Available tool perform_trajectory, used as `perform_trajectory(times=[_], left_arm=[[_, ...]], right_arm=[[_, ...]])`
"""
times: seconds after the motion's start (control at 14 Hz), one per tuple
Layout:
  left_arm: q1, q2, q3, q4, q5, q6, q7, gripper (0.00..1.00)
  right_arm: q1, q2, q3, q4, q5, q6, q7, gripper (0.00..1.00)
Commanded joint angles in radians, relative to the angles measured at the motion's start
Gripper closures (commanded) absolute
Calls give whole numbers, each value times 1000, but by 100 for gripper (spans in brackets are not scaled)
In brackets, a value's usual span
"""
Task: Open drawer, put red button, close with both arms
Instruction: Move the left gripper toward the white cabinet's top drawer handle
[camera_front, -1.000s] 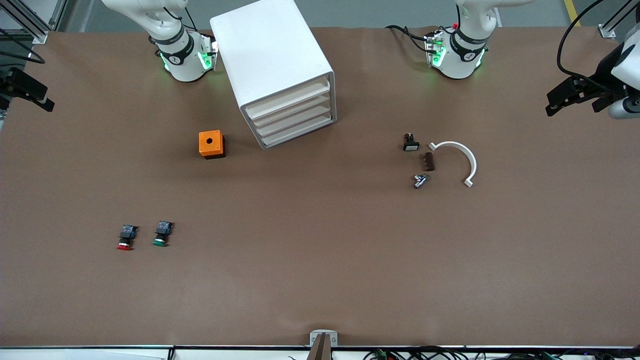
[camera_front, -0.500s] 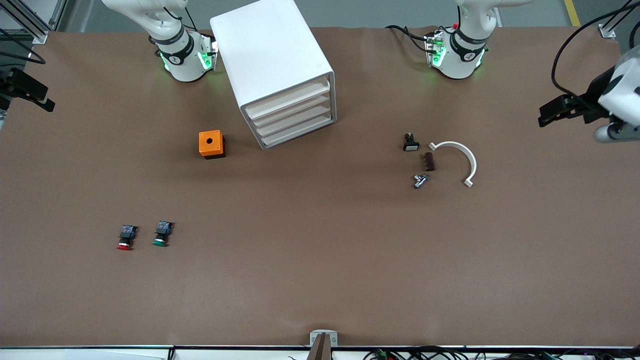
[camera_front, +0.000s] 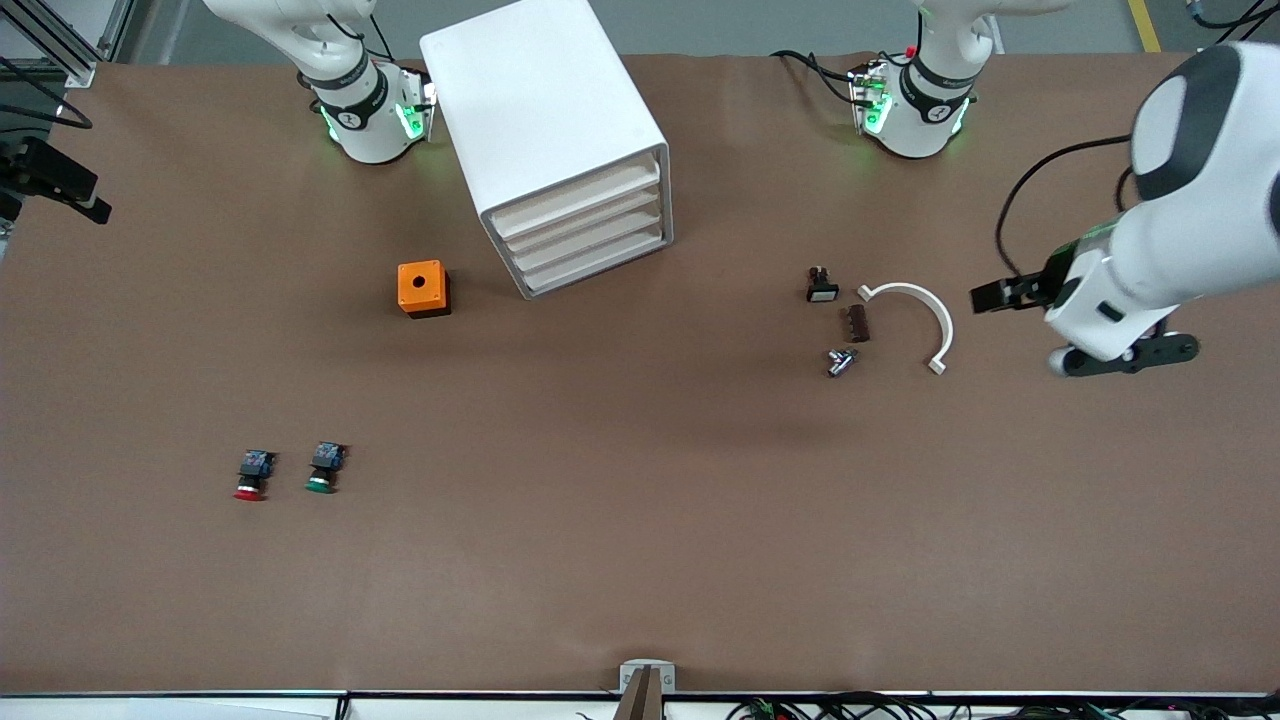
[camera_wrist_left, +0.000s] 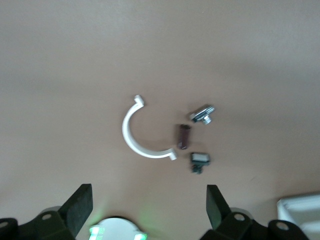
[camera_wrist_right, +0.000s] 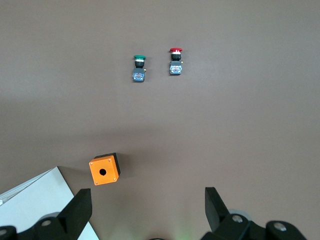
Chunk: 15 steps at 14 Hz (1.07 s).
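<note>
The white cabinet (camera_front: 545, 120) stands between the arm bases, and its four drawer fronts (camera_front: 585, 235) are all shut. The red button (camera_front: 250, 478) lies on the table beside a green-capped button (camera_front: 322, 470), nearer to the front camera than the orange cube (camera_front: 422, 288). The right wrist view shows the red button (camera_wrist_right: 175, 61), the green button (camera_wrist_right: 138, 67) and the cube (camera_wrist_right: 104, 170). My right gripper (camera_front: 85, 200) is open and empty, up over the table edge at the right arm's end; its wrist view shows it too (camera_wrist_right: 147, 197). My left gripper (camera_front: 995, 297) is open and empty, up beside the white arc; its wrist view shows it too (camera_wrist_left: 148, 200).
A white arc (camera_front: 915, 310), a black white-capped part (camera_front: 822, 287), a brown piece (camera_front: 857, 323) and a metal piece (camera_front: 840, 361) lie toward the left arm's end. The left wrist view shows the arc (camera_wrist_left: 137, 135) and a cabinet corner (camera_wrist_left: 300, 210).
The left arm has swung in from the table's end toward the white arc and the small parts. The right arm and everything on the table have not moved.
</note>
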Motion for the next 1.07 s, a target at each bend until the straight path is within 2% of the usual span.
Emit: perform_trajectory(times=[0.0,0.29,0.43,0.64,0.79,1.0], left_arm=[[-73,86,-2,34,-19,38,-224,0],[-151,227,-2,38,-165,125,-549,0],[-211,290,-2,46,-190,136,-684,0],[-297,396,-4,113,-207,147,-926,0],[-352,445,-4,133,-233,183,-1104,0],[-408,499,-4,133,-350,227,-1341,0]], right_arm=[[-7,-30,7,-29,-8,5,1,0],[-6,-27,7,-27,-9,6,1,0],[-6,-27,7,-27,-9,5,1,0],[-6,-27,7,-25,-9,3,1,0],[-6,-27,7,-25,-9,0,1,0],[-4,-24,7,-13,-11,5,1,0]])
